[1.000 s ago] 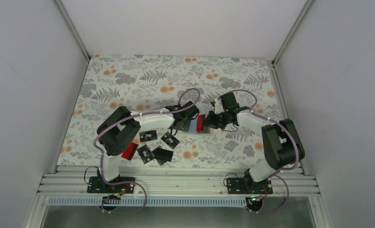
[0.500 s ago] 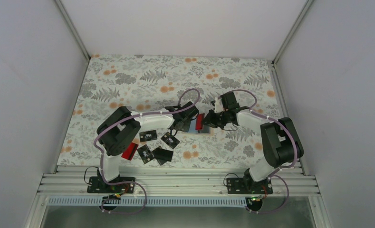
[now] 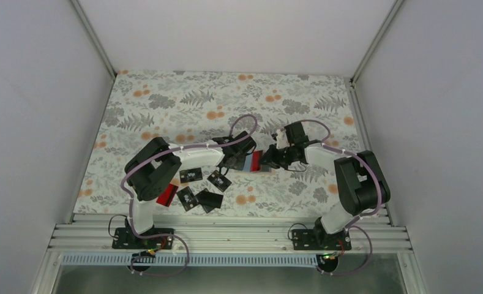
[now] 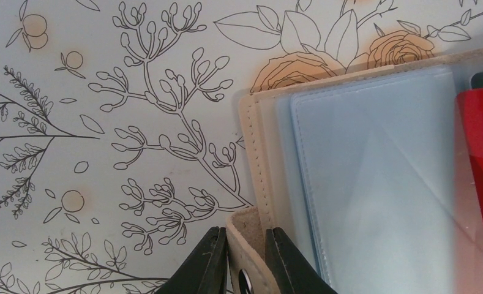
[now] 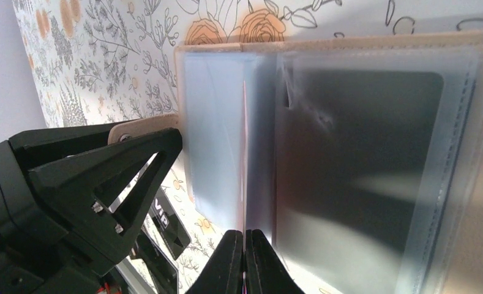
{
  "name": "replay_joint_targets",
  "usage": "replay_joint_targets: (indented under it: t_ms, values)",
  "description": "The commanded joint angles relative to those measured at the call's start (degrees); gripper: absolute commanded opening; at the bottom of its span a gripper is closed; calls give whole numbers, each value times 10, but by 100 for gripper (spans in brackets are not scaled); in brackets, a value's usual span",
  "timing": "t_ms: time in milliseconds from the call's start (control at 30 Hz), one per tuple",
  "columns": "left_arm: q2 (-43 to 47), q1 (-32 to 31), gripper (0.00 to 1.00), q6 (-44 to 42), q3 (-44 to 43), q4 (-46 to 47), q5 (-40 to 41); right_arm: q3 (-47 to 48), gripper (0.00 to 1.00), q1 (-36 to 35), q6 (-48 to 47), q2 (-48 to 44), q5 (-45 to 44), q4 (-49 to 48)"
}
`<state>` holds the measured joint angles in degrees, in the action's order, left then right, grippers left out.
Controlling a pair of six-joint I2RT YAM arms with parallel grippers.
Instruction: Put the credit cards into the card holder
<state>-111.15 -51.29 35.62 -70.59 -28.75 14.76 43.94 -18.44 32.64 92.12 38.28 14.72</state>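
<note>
holder (image 3: 249, 162) is lying open on the floral mat (image 3: 165, 104), blue pockets facing up, sitting between the 2 grippers. left gripper (image 4: 246, 269) is parked at the holder's left edge, fingers (image 4: 205, 266) pinching the tan snap tab (image 4: 248, 229). The gap is narrow and the tab is filling it.

right gripper (image 5: 245, 266) is coming in from the holder's right side, fingers (image 5: 226, 263) pressed nearly together on a red card (image 4: 480, 153). Its own wrist view is showing that card edge-on as a thin pink line. The card is standing tilted over the holder's blue leaves with its lower edge down among them — can't tell whether it's actually sitting in a slot.

1 dark card (image 5: 361, 153) is showing behind a clear pocket on the holder's right half.

The other cards are lying loose to the left of the holder, toward the near edge: 5 black cards (image 3: 209, 200) in a cluster, some of them touching, and a second red card (image 3: 166, 195) lying farthest from the holder.
</note>
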Motion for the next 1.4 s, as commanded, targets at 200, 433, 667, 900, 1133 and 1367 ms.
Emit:
replay_joint_targets:
  t_ms: [200, 433, 667, 900, 1133, 1367]
  values:
    - [5, -2, 16, 8, 5, 2, -8, -9, 4, 7, -10, 20, 47, -21]
    - [3, -1, 16, 1, 2, 2, -9, 4, 4, 11, -18, 49, 64, -31]
    - [2, -1, 16, -2, 0, 0, -11, 14, 4, 14, -28, 65, 78, -36]
    - [1, -2, 15, -5, -2, -3, -11, 19, 4, 25, -33, 66, 82, -36]
    - [0, -1, 15, -5, -3, -3, -12, 23, 4, 37, -32, 72, 86, -37]
    - [-3, -2, 14, -7, -4, -2, -13, 19, 4, 38, -18, 80, 106, -56]
